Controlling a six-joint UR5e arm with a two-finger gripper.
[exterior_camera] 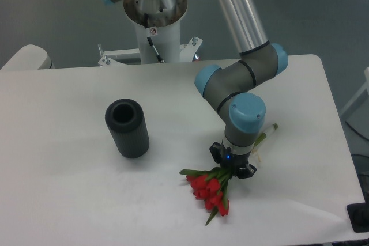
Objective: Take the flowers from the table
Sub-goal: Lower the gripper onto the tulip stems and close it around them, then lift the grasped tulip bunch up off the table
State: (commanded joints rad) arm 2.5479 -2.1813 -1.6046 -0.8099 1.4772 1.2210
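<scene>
Looking at the lower right of the frame, we see our gripper [233, 166] set low over the flowers [211, 193], its dark fingers drawn in close around the green stems just above the red heads, so it appears to be clamped on the bunch. The flowers lie on the table [69, 171] near its front edge, the red heads fanning toward the lower centre of the frame and the stem ends poking out past the wrist toward the right; whether any part is off the surface we cannot tell. Our arm [239, 93] comes down from the top centre, bends at grey joints with blue caps, and ends directly above the bunch. A black ribbed cylinder [127, 128] stands upright left of centre, well apart from the flowers. The arm's white base post [154, 24] sits beyond the table's far edge.
</scene>
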